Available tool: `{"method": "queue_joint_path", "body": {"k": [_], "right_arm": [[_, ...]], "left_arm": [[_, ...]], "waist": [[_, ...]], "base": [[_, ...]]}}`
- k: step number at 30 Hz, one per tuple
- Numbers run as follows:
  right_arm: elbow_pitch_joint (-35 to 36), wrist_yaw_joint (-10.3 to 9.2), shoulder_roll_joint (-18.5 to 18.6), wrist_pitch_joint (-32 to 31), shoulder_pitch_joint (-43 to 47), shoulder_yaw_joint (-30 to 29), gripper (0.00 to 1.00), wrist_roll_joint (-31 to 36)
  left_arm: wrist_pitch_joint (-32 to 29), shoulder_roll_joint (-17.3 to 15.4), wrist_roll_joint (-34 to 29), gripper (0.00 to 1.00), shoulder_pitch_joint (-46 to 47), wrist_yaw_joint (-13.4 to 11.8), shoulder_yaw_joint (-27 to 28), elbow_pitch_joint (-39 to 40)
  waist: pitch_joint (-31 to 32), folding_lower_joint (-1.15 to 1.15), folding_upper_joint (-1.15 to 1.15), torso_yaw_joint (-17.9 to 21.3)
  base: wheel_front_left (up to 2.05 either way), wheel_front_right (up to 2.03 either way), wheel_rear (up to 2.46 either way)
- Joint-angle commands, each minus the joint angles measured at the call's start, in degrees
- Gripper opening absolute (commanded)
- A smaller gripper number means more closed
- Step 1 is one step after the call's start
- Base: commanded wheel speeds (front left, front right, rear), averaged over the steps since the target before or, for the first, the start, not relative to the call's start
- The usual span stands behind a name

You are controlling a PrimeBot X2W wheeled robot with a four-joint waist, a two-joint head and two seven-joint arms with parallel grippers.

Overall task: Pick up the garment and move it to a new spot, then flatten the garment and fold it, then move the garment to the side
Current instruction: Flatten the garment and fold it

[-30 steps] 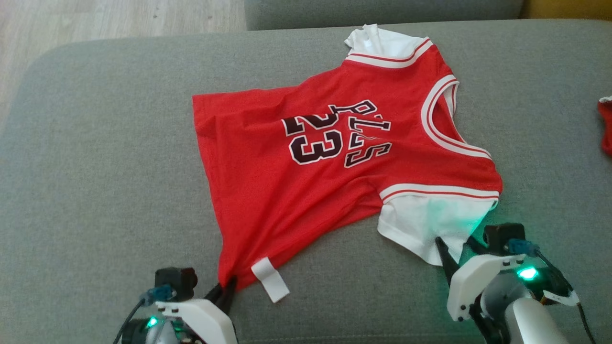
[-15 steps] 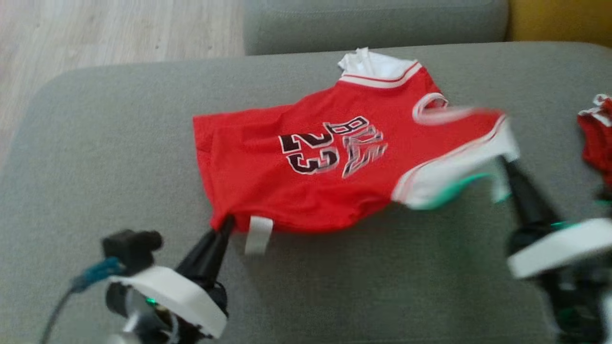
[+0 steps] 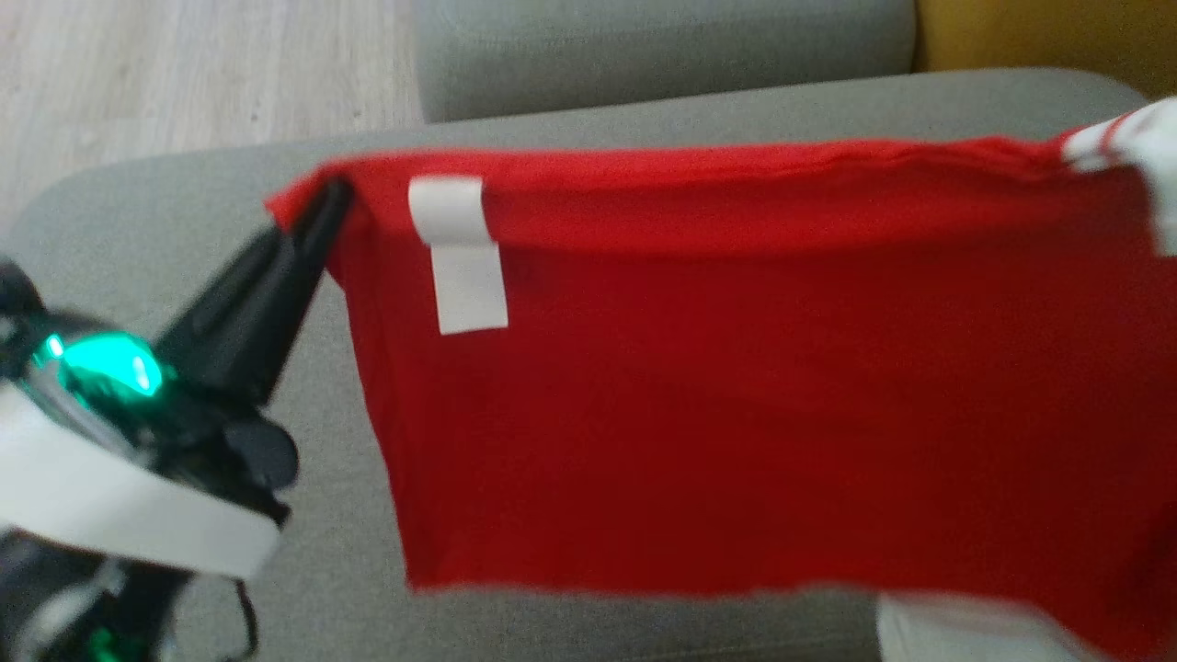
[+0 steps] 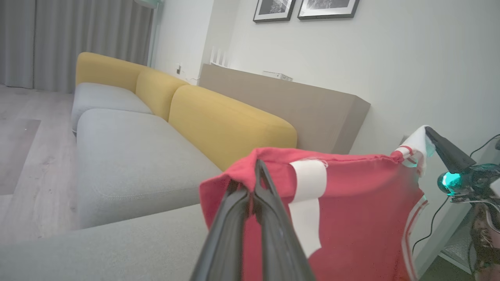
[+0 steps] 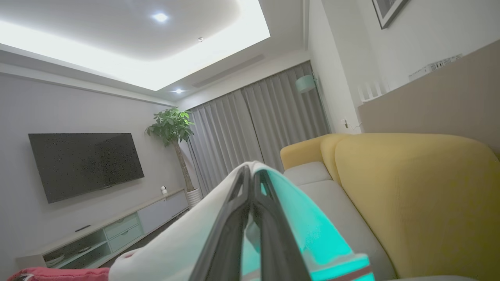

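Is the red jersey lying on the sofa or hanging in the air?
Hanging, spread: the left hand and right hand each pinch one end of its top edge, and the jersey drapes down between them.

Grey sofa [image 4: 129, 156], yellow backrests [image 4: 230, 125], television [image 5: 86, 164]

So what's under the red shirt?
The grey sofa seat shows past the left and bottom edges of the hanging shirt. The shirt covers much of the seat, so anything lying there is hidden.
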State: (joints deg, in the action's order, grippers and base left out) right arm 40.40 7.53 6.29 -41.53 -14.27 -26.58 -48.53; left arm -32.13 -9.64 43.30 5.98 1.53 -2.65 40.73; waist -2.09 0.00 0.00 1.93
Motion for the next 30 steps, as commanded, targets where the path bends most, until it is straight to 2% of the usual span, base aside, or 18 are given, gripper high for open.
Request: {"method": "queue_joint_path", "body": {"k": [1,4,8,11,14,18,19,20,23,27,30], "right_arm": [[1.13,-0.04,1.66,-3.29,-5.82,0.35,0.00,-0.71],[-1.59,-0.04,3.36,-8.15,-12.87,-0.25,0.00,0.79],[-7.66,-0.04,2.89,-11.99,-22.23,2.19,0.00,4.00],[-13.91,-0.04,1.63,-11.65,-30.17,5.23,0.00,8.55],[-21.84,-0.04,-0.19,-8.16,-39.19,8.45,0.00,14.36],[-34.37,-0.04,-1.75,2.87,-53.34,10.98,0.00,22.40],[-34.37,-0.04,-1.75,2.87,-53.34,10.98,0.00,22.40],[-41.07,-0.04,-2.40,9.91,-59.10,11.21,0.00,25.68],[-50.49,-0.04,-3.01,18.68,-64.25,11.94,0.00,28.26],[-58.91,-0.04,-3.31,25.47,-64.29,13.16,0.00,26.37],[-61.13,-0.04,-3.35,27.56,-58.00,15.26,0.00,24.36]], "left_arm": [[-2.21,-1.86,1.50,0.00,6.10,-0.89,3.11,2.42],[-5.90,-3.71,2.69,0.00,12.63,-2.11,3.61,1.92],[-9.06,-5.37,2.46,0.00,22.15,-3.14,3.00,-3.66],[-9.30,-6.25,0.44,0.00,30.79,-2.70,1.78,-11.47],[-7.33,-6.85,-3.58,0.00,40.26,-1.63,0.06,-20.69],[2.06,-4.69,-9.90,0.00,55.19,-1.04,-1.18,-35.31],[2.06,-4.69,-9.90,0.00,55.19,-1.04,-1.18,-35.31],[9.42,-3.58,-13.61,0.00,61.94,-0.15,-2.16,-42.74],[18.94,-1.14,-16.80,0.00,68.30,1.19,-4.08,-53.82],[28.92,0.96,-19.23,0.00,70.41,2.96,-6.68,-65.39],[33.99,1.24,-19.35,0.00,66.69,4.43,-8.56,-71.23]], "waist": [[-1.24,0.00,0.00,0.40],[-4.06,0.00,0.00,0.63],[-9.87,0.00,0.00,0.27],[-14.83,0.00,0.00,-0.39],[-19.46,0.00,0.00,-1.04],[-24.47,0.00,0.00,-1.39],[-24.47,0.00,0.00,-1.39],[-25.97,0.00,0.00,-1.44],[-27.29,0.00,0.00,-1.38],[-28.40,0.00,0.00,-0.76],[-27.85,0.00,0.00,-0.13]], "base": [[0.00,0.00,0.00],[0.00,0.00,0.00],[0.00,0.00,0.00],[0.00,0.00,0.00],[0.00,0.00,0.00],[0.00,0.00,0.00],[0.00,0.00,0.00],[0.00,0.00,0.00],[0.00,0.00,0.00],[0.00,0.00,0.00],[0.00,0.00,0.00]]}}
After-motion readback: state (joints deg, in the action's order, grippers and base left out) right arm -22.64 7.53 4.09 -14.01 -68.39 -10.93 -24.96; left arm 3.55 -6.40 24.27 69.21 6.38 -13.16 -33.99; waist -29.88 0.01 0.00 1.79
